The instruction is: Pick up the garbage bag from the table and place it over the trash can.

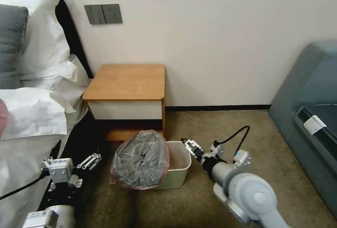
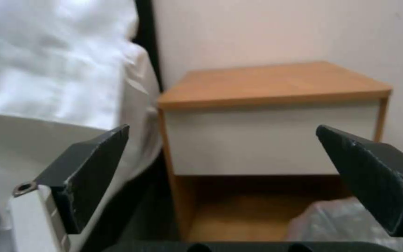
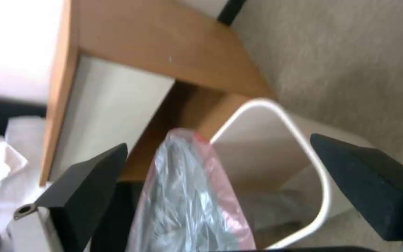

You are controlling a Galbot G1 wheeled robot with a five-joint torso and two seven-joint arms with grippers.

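Down on the carpet in front of the table (image 1: 128,80), the garbage bag (image 1: 142,159) is already sitting on the left end of the trash can (image 1: 177,170), its pinkish rim hooked over that side only. It's bulging up and leaning out to the left, so the right half of the can's mouth is showing bare.

I'm holding my right gripper (image 1: 187,145) just right of the can's far right corner, jaws spread wide and gripping nothing. My left gripper (image 1: 92,160) is hanging on the other side, near the bed, also wide open and empty, a bit apart from the bag's left bulge.

So the loose rim is lying to the left of my right jaws, across the open mouth, with the can's long side running left to right. My guess is the right arm is the better placed one for pulling the rim over, since the uncovered edge is right beside it.
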